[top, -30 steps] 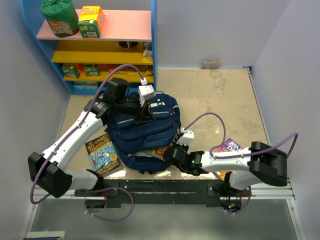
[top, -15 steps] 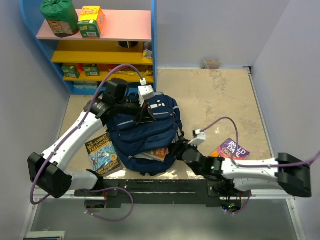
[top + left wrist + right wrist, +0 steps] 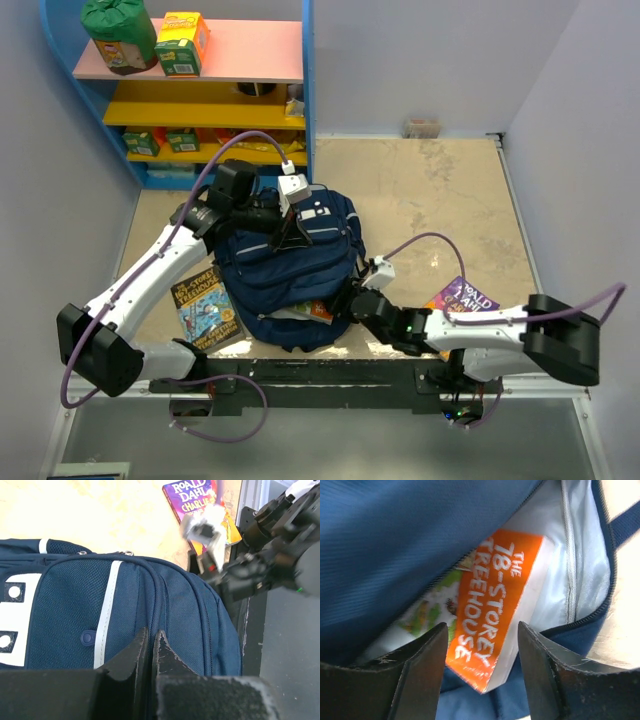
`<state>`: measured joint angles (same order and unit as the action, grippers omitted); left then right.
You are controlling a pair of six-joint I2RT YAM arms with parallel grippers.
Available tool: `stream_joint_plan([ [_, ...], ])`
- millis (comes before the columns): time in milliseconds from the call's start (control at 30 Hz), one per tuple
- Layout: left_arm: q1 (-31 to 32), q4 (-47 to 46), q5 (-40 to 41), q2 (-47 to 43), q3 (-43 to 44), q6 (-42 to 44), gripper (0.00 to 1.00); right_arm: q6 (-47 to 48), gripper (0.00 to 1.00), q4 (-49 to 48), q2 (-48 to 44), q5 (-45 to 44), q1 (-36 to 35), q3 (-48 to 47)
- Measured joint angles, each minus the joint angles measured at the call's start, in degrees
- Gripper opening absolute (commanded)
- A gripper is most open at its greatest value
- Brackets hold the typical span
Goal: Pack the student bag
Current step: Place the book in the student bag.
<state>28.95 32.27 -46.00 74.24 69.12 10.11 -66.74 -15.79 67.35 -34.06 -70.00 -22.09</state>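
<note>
We are viewing a large navy-blue fabric backpack [image 3: 295, 265] lying on the beige tabletop [image 3: 430, 200]. Our left gripper [image 3: 150, 636] is staying clenched at its top. Our right gripper [image 3: 482, 630], clamped a second ago, is now gaping before an orange paperback [image 3: 490, 605] tucked inside the bag's mouth.

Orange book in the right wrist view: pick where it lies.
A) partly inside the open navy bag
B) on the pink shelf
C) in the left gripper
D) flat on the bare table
A: the orange book lies in the student bag's unzipped mouth, against its pale lining.
</note>
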Motion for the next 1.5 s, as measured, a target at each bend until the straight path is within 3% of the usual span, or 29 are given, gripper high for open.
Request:
stream_joint_plan([
  [267,0.0,0.0,0.2,-0.5,0.0,0.4,0.0,-1.9,0.59,6.4,13.7,2.3,3.7,-8.7],
  [333,0.0,0.0,0.3,-0.7,0.0,0.6,0.0,-1.9,0.53,9.0,15.6,2.2,4.2,-11.6],
  [367,0.0,0.0,0.3,-0.8,0.0,0.7,0.0,-1.8,0.46,9.9,16.7,2.2,4.3,-13.0],
  [400,0.0,0.0,0.4,-0.9,0.0,0.9,0.0,-1.7,0.26,10.0,17.6,2.3,4.4,-13.8],
  [500,-0.1,0.1,0.7,-1.0,0.0,1.1,0.0,-0.6,0.0,6.5,18.5,2.7,4.6,-13.9],
  [700,0.0,0.4,0.6,-1.2,0.0,1.4,0.0,7.5,0.0,-4.0,13.6,3.1,2.5,-6.9],
  [1033,0.0,0.5,-0.3,-1.7,0.0,1.4,0.0,22.2,0.0,-3.9,6.3,-5.5,-5.9,-6.1],
  [1333,0.0,0.3,-0.7,-1.7,0.0,1.4,0.0,18.9,0.0,-2.6,7.6,-11.2,-3.0,-7.0],
  [1500,-0.2,1.2,-1.9,-1.7,0.7,0.9,0.0,14.7,0.0,-2.7,13.3,-12.3,3.1,-10.1],
])
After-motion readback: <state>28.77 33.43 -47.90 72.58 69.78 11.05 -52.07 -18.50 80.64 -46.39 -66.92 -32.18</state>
